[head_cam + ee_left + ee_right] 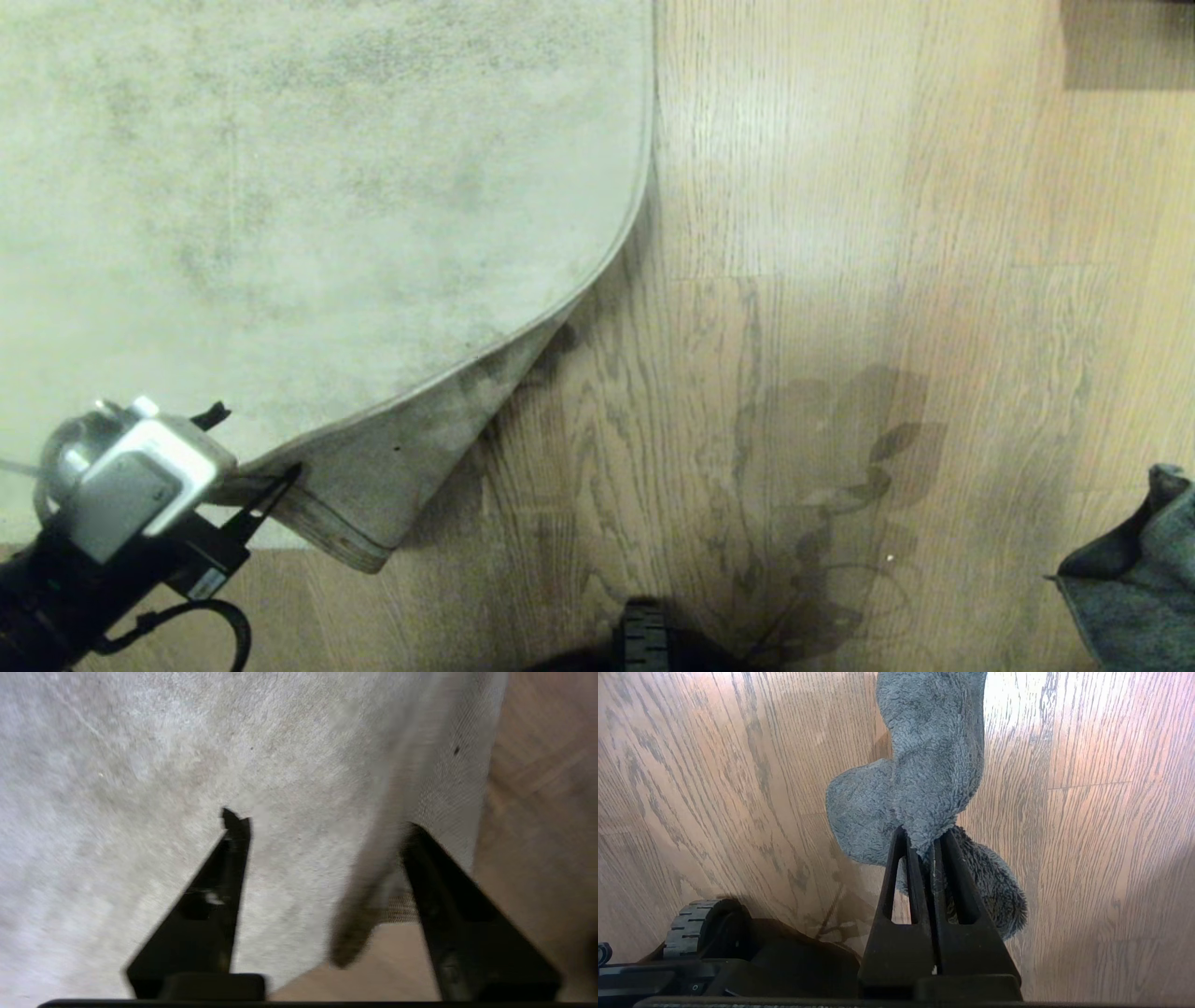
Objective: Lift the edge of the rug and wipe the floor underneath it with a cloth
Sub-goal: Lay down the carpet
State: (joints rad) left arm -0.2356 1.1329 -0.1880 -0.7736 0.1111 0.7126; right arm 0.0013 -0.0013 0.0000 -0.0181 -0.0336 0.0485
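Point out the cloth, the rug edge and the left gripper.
cloth (924,760), right wrist view, hanging body.
rug edge (369,551), head view, lifted corner's border.
left gripper (322,826), left wrist view, midway between fingertips.

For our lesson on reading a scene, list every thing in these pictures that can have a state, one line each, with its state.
rug edge: corner raised off the floor, backing showing, not gripped.
left pincer: open, fingers either side of the raised corner.
right pincer: shut on the cloth.
cloth: held, hanging bunched above the floor.
floor: bare wood beside the rug.
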